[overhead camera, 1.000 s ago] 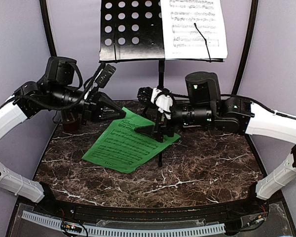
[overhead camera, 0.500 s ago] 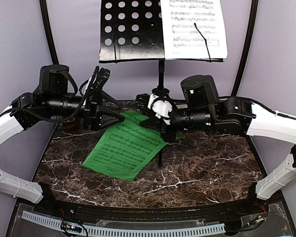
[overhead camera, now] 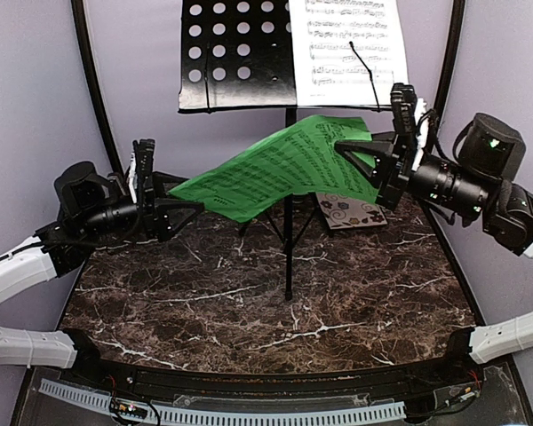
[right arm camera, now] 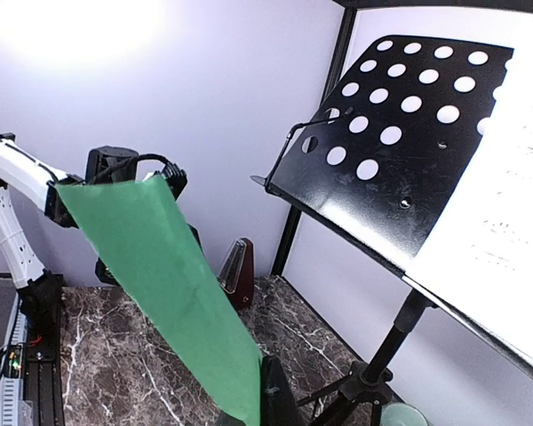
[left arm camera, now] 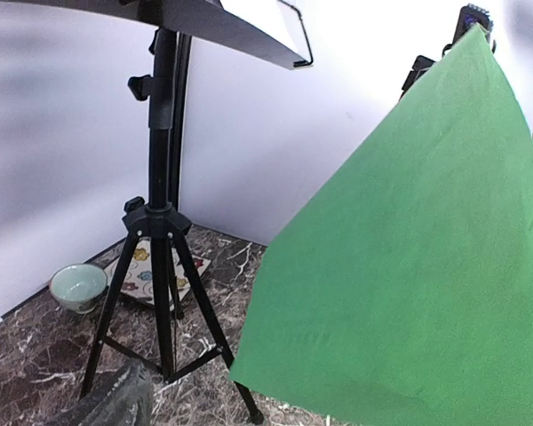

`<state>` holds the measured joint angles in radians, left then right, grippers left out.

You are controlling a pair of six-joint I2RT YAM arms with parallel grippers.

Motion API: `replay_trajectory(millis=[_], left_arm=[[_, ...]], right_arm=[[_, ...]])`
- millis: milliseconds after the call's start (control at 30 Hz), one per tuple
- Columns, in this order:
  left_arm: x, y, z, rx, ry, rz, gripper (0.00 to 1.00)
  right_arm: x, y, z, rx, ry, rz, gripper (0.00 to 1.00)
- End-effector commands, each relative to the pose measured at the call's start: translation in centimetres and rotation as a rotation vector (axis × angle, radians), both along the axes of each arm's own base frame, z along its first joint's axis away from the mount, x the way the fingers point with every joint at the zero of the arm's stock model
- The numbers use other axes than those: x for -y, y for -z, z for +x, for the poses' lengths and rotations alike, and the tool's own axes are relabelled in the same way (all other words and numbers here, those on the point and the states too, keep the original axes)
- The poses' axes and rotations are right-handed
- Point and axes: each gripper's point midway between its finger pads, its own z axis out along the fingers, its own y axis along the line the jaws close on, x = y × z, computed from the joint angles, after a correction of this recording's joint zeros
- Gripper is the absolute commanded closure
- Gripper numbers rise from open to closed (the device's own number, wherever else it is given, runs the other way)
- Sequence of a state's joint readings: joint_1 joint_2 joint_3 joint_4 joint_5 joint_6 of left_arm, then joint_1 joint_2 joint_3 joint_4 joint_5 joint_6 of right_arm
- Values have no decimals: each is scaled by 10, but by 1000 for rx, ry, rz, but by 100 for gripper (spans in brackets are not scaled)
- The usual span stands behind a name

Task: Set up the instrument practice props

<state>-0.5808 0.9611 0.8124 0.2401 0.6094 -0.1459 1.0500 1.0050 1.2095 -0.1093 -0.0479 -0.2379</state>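
Observation:
The black music stand [overhead camera: 235,53] stands at the back, with the white sheet [overhead camera: 346,44] on the right half of its desk. The green sheet [overhead camera: 275,169] hangs in the air in front of the stand's pole. My right gripper [overhead camera: 360,155] is shut on its right end, seen at the bottom of the right wrist view [right arm camera: 266,404]. My left gripper [overhead camera: 191,195] is open at the sheet's drooping left corner, which hangs free [left arm camera: 240,366]. The red-brown metronome [right arm camera: 240,273] stands at the far left by the wall.
A cream patterned tile [overhead camera: 351,213] lies on the marble behind the stand's tripod legs [left arm camera: 160,293]. A pale green bowl [left arm camera: 78,286] sits beside it near the wall. The stand's pole [overhead camera: 289,248] rises from mid-table.
The right gripper closed on the green sheet and took it from the left gripper, up and to the right. The left gripper opened, let the sheet go and drew back left.

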Motion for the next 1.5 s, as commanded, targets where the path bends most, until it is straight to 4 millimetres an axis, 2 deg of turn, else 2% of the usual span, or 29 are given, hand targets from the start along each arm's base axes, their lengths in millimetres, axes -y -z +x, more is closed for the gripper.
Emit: replay_trajectory(millis=[0,133,233,300,333,467,567,600,633,667,800,833,867,1000,1100,1167,1233,1300,1467], left_arm=[[-2,-41,-24,170,92,-188,10],[2,-41,-19,170,107,-233,10],[2,-50,-23,216,119,-276,12],[3,-54,-23,226,126,-293,16],[4,-57,-23,229,125,-298,22],[3,-58,-24,244,129,-306,57],[-1,-63,-28,255,123,-321,91],[-2,-65,-29,251,122,-316,99],[-1,-65,-29,240,120,-298,100],[-1,-66,-30,234,122,-275,100],[-4,-59,-29,185,74,-115,100],[-6,-57,-30,179,62,-70,100],[-9,-54,-30,170,47,-26,100],[-16,-32,-34,109,38,154,100],[-18,-20,-40,47,68,242,100],[-14,-16,-43,8,109,273,100],[-8,-16,-44,-35,155,290,100],[-2,-13,-40,-79,187,309,100],[11,-11,-42,-128,251,362,100]], right_arm=[[12,-27,-9,-13,-38,140,100],[16,-36,-16,-20,-71,190,100],[15,-39,-19,-38,-97,214,100],[16,-42,-21,-44,-115,237,100],[13,-32,-19,-68,-120,232,100],[14,-24,-15,-101,-137,265,100],[16,-16,-10,-137,-138,291,100],[16,-11,-7,-158,-132,299,100],[15,-5,-3,-179,-126,306,100],[13,3,0,-205,-122,296,94],[7,44,20,-307,-14,152,34],[10,55,25,-322,30,108,22],[14,69,31,-331,82,51,16],[33,106,34,-370,183,-132,9],[45,110,33,-357,222,-184,1],[45,109,33,-352,221,-216,0],[37,113,34,-369,203,-256,0],[23,105,35,-384,165,-273,0],[-10,101,22,-367,95,-335,0]])
